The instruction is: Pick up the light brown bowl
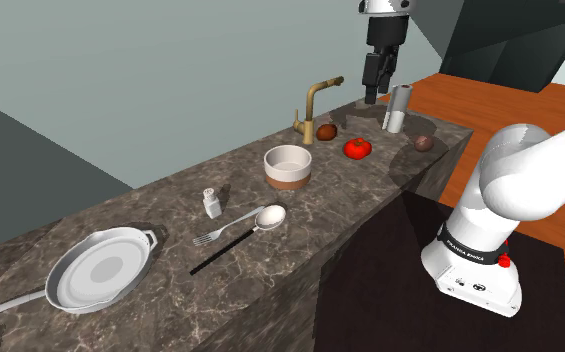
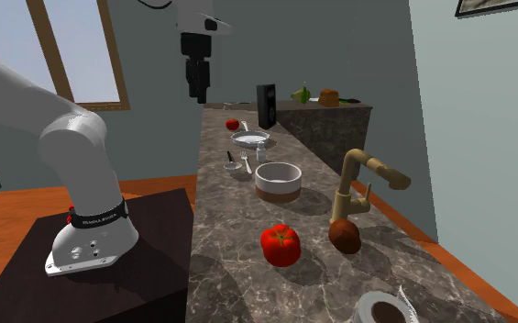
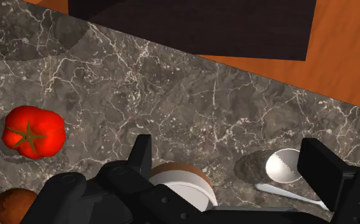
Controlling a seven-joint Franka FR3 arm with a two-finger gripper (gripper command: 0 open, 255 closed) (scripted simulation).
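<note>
The light brown bowl (image 1: 288,166) has a white upper part and a tan base, and it stands upright in the middle of the dark marble counter (image 1: 170,225). It also shows in the second exterior view as the bowl (image 2: 278,181) and, partly hidden behind the hand, in the wrist view as the bowl (image 3: 180,182). My gripper (image 1: 374,92) hangs high above the counter, roughly over the bowl. The gripper (image 2: 196,87) points down. In the wrist view the gripper (image 3: 229,153) is open, with nothing between its fingers.
A red tomato (image 1: 358,148), a brown round thing (image 1: 326,132) and a brass faucet (image 1: 317,105) stand beyond the bowl. A pale cylinder (image 1: 397,108) is at the counter's far end. Nearer lie a shaker (image 1: 212,203), spoon (image 1: 270,216), fork (image 1: 218,236) and pan (image 1: 100,265).
</note>
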